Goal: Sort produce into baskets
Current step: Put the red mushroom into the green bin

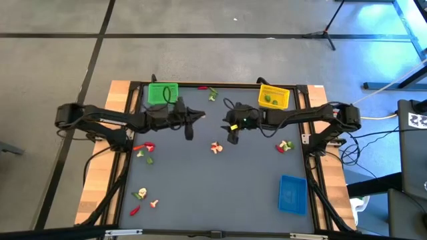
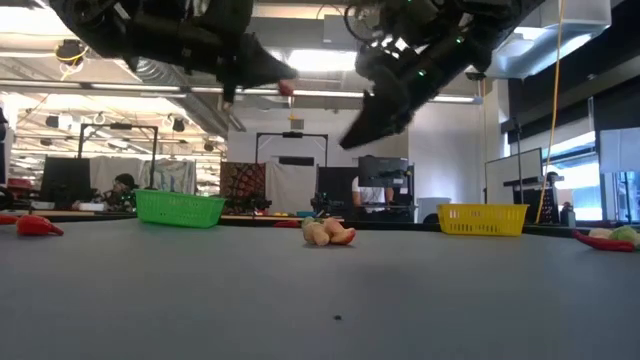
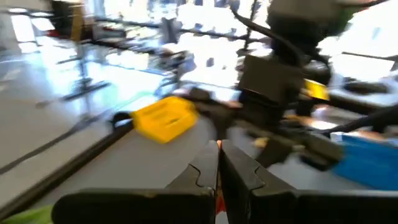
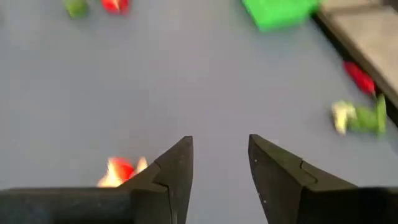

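My left gripper (image 1: 190,133) hangs above the table's middle, right of the green basket (image 1: 162,93), and is shut on a small red piece (image 2: 287,89). My right gripper (image 1: 233,139) is open and empty, above the table just left of the yellow basket (image 1: 273,97); it also shows in its wrist view (image 4: 221,152). The yellow basket holds small green pieces (image 1: 268,100). A red and pale piece (image 1: 215,148) lies on the table between the two grippers. The blue basket (image 1: 292,195) stands at the near right. My left gripper pinches the small red piece (image 3: 217,145) between its two fingers, at their free ends. The fingers slant toward the table's right and a little down. The piece is lifted well clear of the table.
Loose pieces lie on the table at the left (image 1: 143,151), the near left (image 1: 141,195), the right (image 1: 285,146) and the far edge (image 1: 212,93). The two grippers are close to each other over the middle. There is bare table in the near middle.
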Robot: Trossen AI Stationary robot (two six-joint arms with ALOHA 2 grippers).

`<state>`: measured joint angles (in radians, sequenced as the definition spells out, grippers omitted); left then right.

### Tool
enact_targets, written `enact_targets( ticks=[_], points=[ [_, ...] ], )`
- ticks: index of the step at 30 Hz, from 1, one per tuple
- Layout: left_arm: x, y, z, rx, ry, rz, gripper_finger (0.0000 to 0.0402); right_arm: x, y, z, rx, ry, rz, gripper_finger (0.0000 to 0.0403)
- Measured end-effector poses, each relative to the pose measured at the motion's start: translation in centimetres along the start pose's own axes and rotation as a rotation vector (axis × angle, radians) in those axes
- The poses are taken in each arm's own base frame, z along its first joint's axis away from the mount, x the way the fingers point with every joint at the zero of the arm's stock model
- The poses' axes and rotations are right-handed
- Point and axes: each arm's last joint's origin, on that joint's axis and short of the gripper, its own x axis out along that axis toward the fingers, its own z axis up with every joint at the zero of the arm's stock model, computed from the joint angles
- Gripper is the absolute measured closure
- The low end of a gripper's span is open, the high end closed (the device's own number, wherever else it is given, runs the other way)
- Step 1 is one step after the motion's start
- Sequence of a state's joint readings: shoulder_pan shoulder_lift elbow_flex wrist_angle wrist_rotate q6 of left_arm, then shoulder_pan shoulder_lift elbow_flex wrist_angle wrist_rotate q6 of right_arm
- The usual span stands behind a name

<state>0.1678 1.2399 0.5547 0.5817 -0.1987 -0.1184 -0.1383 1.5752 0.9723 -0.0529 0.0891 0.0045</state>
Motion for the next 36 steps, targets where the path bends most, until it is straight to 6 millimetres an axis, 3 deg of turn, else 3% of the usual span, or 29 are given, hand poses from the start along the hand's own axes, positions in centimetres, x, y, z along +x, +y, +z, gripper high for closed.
enact_targets(
  ticks=[10, 20, 28, 36],
  points=[
    [-3.1, 3.8, 1.2, -0.008, 0.106, 0.318, 0.039, -0.2, -0.2, -2.2, 0.018, 0.22, -0.049, 0.0247],
    [-5.0, 8.6, -0.2, 0.013, 0.32, 0.675, 0.0389, -0.1, -0.1, -1.1, -0.052, 0.112, -0.021, 0.0246],
    [-6.1, 12.2, -0.5, -0.028, 0.362, 0.854, 0.0389, 0.0, 0.0, -1.0, -0.047, 0.101, -0.008, 0.0246],
    [-6.6, 14.7, -2.6, -0.067, 0.432, 0.949, 0.0389, 0.0, 0.0, -1.0, -0.073, 0.102, -0.003, 0.0246]
  ],
)
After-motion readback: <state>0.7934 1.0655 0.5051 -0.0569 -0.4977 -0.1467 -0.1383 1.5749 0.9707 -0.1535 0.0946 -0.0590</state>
